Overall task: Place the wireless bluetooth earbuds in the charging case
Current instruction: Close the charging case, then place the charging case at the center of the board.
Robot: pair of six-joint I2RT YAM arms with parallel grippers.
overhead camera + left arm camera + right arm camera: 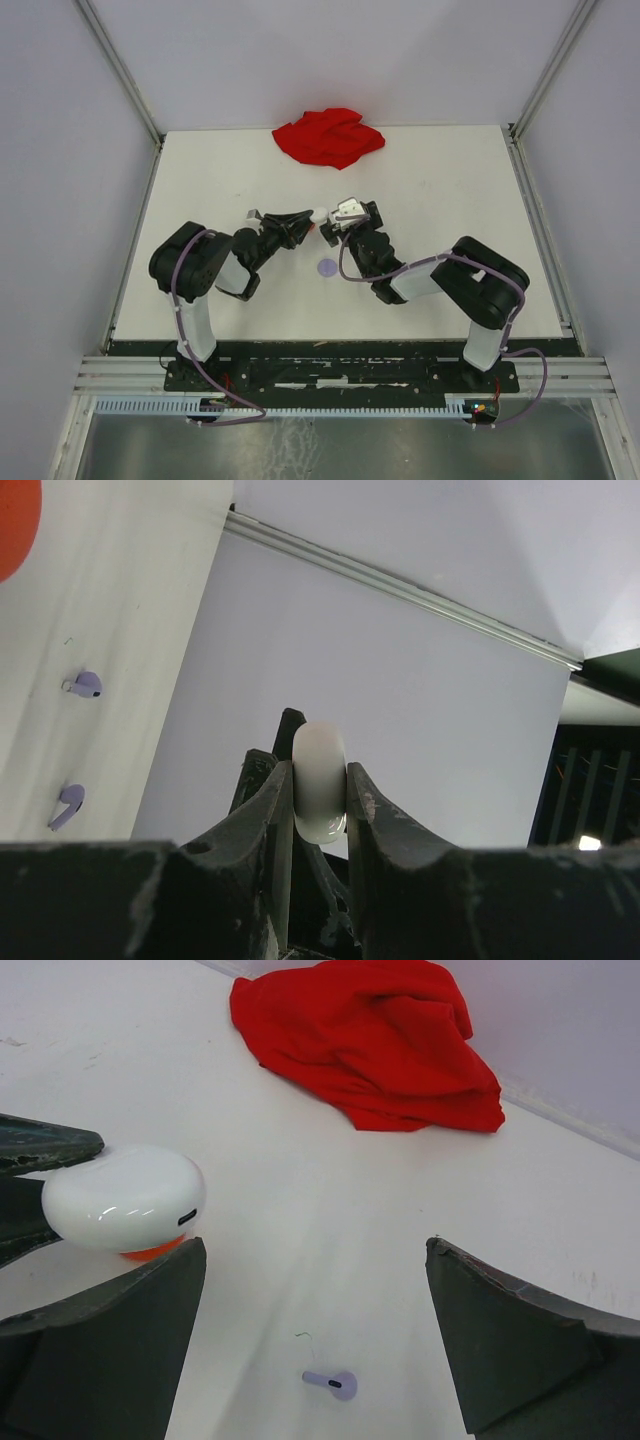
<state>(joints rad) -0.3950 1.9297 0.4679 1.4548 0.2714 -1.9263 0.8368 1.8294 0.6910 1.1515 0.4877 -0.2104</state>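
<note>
Top external view: both arms meet near the middle of the desk (450, 200), with a red cloth (328, 137) at its far edge.
Left jaws: pinching the white charging case (319, 785) across its flat faces.
Right jaws: spread wide just beside the case, holding nothing.
Earbuds: a lavender earbud (333, 1383) lies loose on the desk below the right jaws.
Handling: likely light, stiff, slick and tiny; best pinched gently across the bulb, leaving the stem free.

A lab robot cell. Plain panels (60, 150) on aluminium struts (118, 65) wall a white table (450, 200); the cabled left arm (195, 270) and right arm (480, 285) are bolted at its near edge.
</note>
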